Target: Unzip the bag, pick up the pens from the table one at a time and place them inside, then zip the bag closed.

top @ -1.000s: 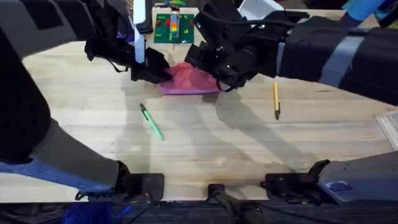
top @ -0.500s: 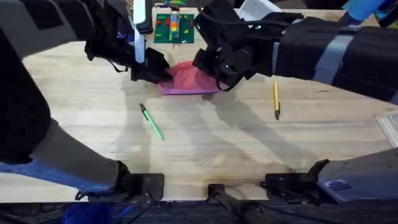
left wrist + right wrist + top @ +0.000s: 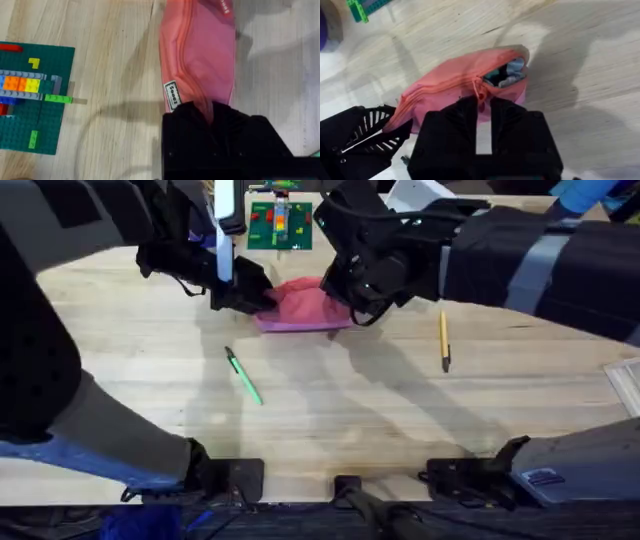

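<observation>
Pink fabric has bunched a little since a second ago: the bag (image 3: 300, 308), lying at the far middle of the table (image 3: 330, 410), looks humped where it was flatter, and the right gripper (image 3: 345, 298) has crept right along its top edge. From the right wrist camera the zipper pull (image 3: 479, 94) sits between that gripper's fingers (image 3: 470, 107), which are closing on it, and beyond it the right end of the bag gapes open with something pale blue showing inside. So the unzipping is under way, I'd say roughly a third done, with most of the zip still shut toward the left end.

At that left end the left gripper (image 3: 255, 292) clamps the fabric; its wrist view shows the dark fingers (image 3: 210, 112) closed on the bag's corner just by the white label (image 3: 171, 93), anchoring it against the pull.

Both pens lie untouched: the green pen (image 3: 243, 374) nearer and to the left, the yellow pen (image 3: 444, 340) off to the right, each well apart from the bag. Neither can go in until the opening is wider.
</observation>
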Motion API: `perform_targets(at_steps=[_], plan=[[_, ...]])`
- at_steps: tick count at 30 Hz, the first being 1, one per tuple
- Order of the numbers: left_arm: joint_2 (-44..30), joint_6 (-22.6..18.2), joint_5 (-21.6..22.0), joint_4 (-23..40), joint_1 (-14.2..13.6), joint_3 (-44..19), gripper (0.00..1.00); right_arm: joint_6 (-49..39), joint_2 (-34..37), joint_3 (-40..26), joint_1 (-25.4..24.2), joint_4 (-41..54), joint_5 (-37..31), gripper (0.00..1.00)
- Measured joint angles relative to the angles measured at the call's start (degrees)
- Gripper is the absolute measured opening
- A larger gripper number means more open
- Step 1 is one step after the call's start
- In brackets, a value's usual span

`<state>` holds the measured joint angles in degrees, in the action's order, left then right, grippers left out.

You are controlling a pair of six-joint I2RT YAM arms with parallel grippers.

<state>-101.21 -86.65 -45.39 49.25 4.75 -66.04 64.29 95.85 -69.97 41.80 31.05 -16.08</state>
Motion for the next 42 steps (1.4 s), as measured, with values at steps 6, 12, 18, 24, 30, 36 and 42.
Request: perform_targets(at_steps=[6,12,18,24,30,36,42], plan=[[0.0,0.0,0.0,0.0,0.0,0.0,0.043,0.0,0.0,0.0,0.0,0.2,-0.2,0.102],[0.0,0.0,0.0,0.0,0.0,0.0,0.043,0.0,0.0,0.0,0.0,0.3,-0.2,0.063],[0.0,0.0,0.0,0.0,0.0,0.0,0.043,0.0,0.0,0.0,0.0,0.3,-0.2,0.057],[0.0,0.0,0.0,0.0,0.0,0.0,0.044,0.0,-1.3,0.0,0.0,0.6,-0.2,0.032],[0.0,0.0,0.0,0.0,0.0,0.0,0.043,0.0,-1.9,0.0,0.0,0.7,-0.2,0.032],[0.0,0.0,0.0,0.0,0.0,0.0,0.043,0.0,-2.8,0.0,0.0,0.8,-0.2,0.031],[0.0,0.0,0.0,0.0,0.0,0.0,0.043,0.0,-4.5,0.0,-0.1,0.7,1.2,0.030]])
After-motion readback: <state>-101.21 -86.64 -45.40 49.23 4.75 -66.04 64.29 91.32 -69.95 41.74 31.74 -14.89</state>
